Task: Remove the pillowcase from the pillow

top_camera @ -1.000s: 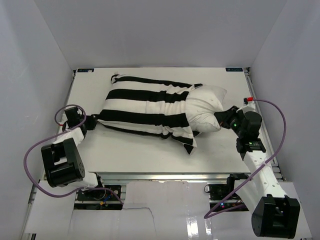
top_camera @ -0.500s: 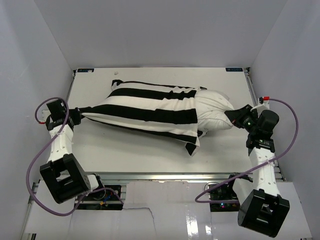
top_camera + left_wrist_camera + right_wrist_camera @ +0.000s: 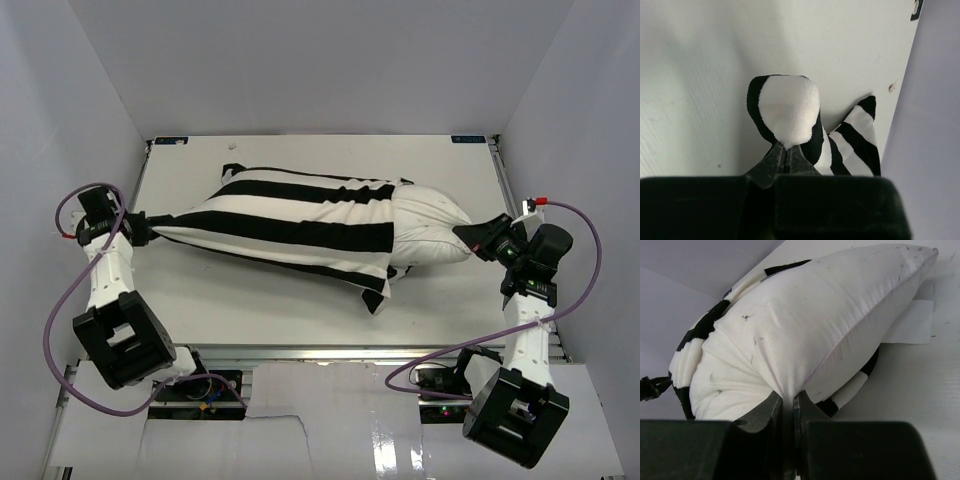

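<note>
The pillow [image 3: 432,224] lay across the middle of the white table [image 3: 300,310], its long axis running left to right. Only its right end showed bare: plump, off-white, wrinkled cloth drawn into a blunt point on the right. The rest sat inside the pillowcase [image 3: 290,218], a soft cover of broad black and white stripes running lengthwise. The open mouth of the cover bunched around the pillow right of centre, and a loose striped flap hung from it toward the near edge.

The left gripper [image 3: 140,228] was clamped on the cover's left corner, close to the left edge of the table. The cloth there was pulled into a taut, narrow cone. In the left wrist view the jaws met tightly on a fold of napped, fleecy fabric, which bulged past them as a rounded white lobe edged in black.

The right gripper [image 3: 480,236] pinched the bare tip of the pillow, near the right edge of the table. In the right wrist view its dark fingers were pressed together on a gathered pleat of the off-white cloth. That cloth was smooth and woven, flecked with small dark specks, with a seam line along the swollen side. A flat pale slip [image 3: 912,322] lay on the table just under the pillow's far corner; I could not tell what it was.
</note>
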